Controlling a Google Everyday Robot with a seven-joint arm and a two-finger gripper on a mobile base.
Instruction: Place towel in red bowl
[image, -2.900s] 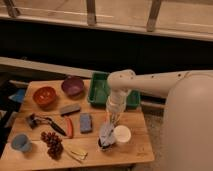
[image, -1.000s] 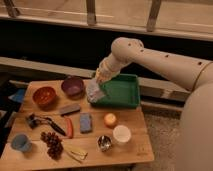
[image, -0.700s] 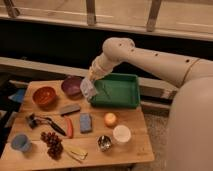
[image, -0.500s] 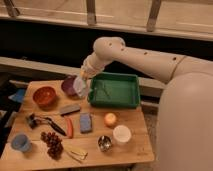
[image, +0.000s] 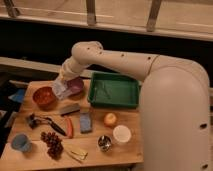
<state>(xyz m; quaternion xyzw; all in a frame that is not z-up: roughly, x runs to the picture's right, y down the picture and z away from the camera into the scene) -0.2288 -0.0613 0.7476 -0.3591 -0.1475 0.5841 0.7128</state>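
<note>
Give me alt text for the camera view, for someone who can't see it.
The robot's pincer holds a pale towel over a wooden table, between the red bowl and a purple bowl. A green tray lies next to the purple bowl.

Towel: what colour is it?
Whitish, in the camera view; the towel hangs from the pincer beside the red bowl.

White arm stretched left over wooden table (image: 36, 156), gripper (image: 64, 83) apparently clamped on pale towel (image: 60, 90), towel hanging between red bowl (image: 44, 97) and purple bowl (image: 77, 85), green tray (image: 120, 91) to the right.
</note>
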